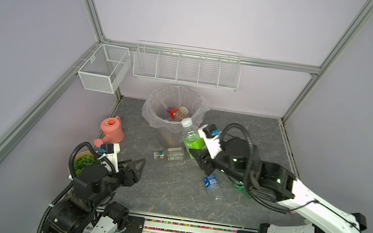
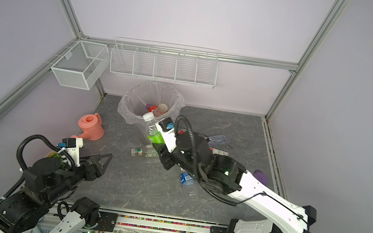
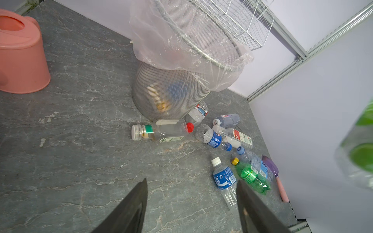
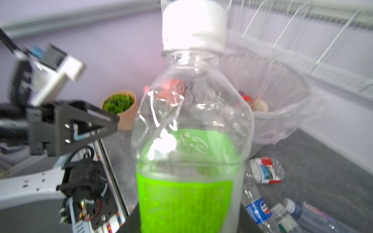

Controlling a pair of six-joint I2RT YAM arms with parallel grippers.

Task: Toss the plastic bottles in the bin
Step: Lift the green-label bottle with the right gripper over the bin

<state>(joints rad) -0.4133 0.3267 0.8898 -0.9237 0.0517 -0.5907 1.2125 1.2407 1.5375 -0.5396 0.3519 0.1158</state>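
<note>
fingers (image 4: 132, 224) of right gripper (image 1: 196, 154): clamped on green-label bottle (image 1: 192, 140), tilted, white cap (image 1: 186, 122) at bin (image 1: 155, 117) rim; bin at table's (image 1: 168, 194) back edge. fingers (image 3: 129, 211) of left gripper (image 3: 191, 180): apart, empty, near front left corner.

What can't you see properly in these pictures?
- Low inside the bin: left wrist view, its mesh wall blurs the shapes.
- Held bottle: left wrist view, blurred and cut off by the edge.
- Plant: both top views, the left arm covers part.
- Green bottle on the table: a top view, the right arm covers most.
</note>
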